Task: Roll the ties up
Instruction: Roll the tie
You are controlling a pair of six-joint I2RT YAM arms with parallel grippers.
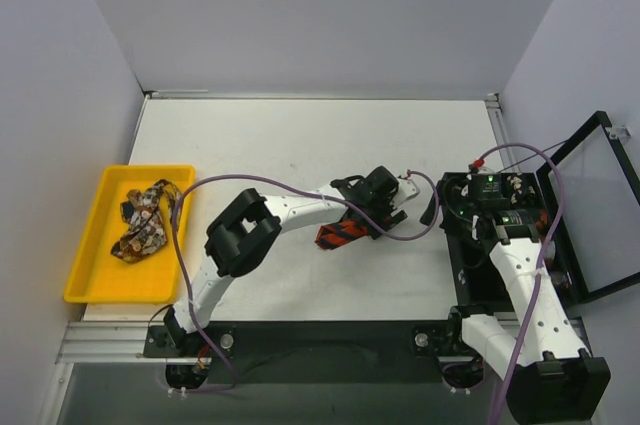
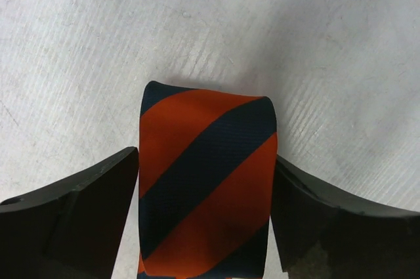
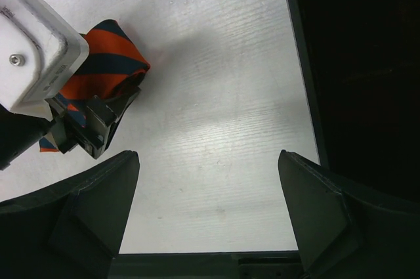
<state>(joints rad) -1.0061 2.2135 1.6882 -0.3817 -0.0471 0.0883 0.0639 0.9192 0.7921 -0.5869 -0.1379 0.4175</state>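
While the striped tie point(image 2: 207, 187) lies bunched at mid-worktop point(image 1: 300, 145), the left claw point(image 2: 205, 154) stands wide astride its flat end, fingers point(image 2: 98, 207) just beside either edge. The right claw point(image 3: 209, 154) hangs wide and empty nearby. Patterned ties point(image 1: 145, 220) sit heaped in the yellow tray point(image 1: 90, 245), far left.

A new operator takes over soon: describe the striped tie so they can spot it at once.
Look to the middle of the white table, where the left gripper reaches. The striped tie lies between its fingers. Its red-orange and dark diagonal stripes set it apart from the brown patterned ties in the yellow tray.
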